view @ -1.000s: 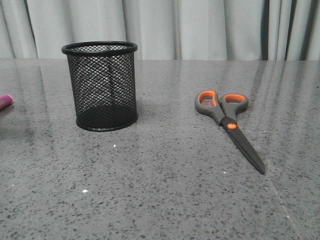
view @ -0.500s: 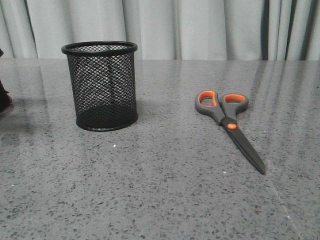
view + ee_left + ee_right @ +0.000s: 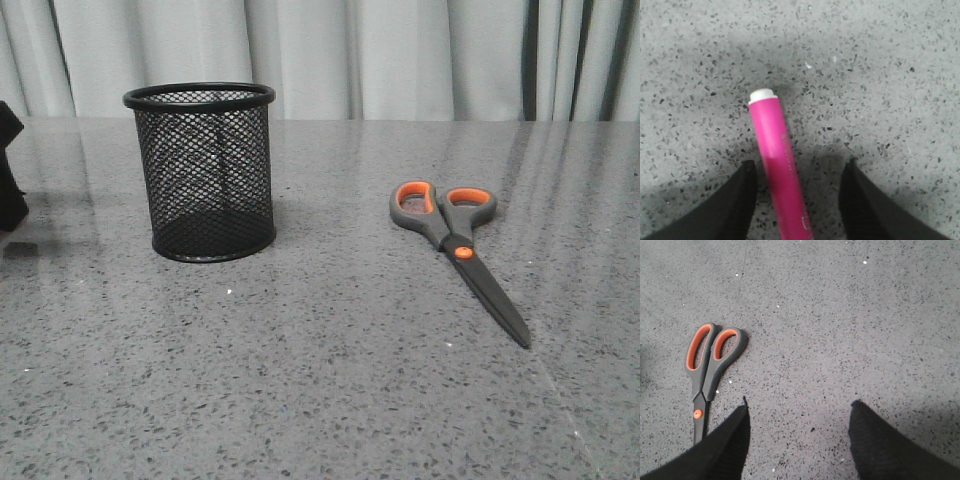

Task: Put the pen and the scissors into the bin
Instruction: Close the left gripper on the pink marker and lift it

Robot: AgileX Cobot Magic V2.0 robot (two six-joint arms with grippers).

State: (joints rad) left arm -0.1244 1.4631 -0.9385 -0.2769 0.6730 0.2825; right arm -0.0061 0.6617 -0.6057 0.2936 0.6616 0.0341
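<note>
Straddling the pen (image 3: 776,165) with my left gripper (image 3: 797,195), fingers spread and gripping nothing, so closing will pinch its barrel. My right gripper (image 3: 797,440) is hanging open, empty, beside the scissors (image 3: 455,250). The bin (image 3: 203,170) is standing between them, unfilled

bin (image 3: 205,175): upright on the counter (image 3: 300,380), left of centre
scissors (image 3: 457,251): flat, closed, well right of bin
left edge: dark arm part (image 3: 10,170)
</note>
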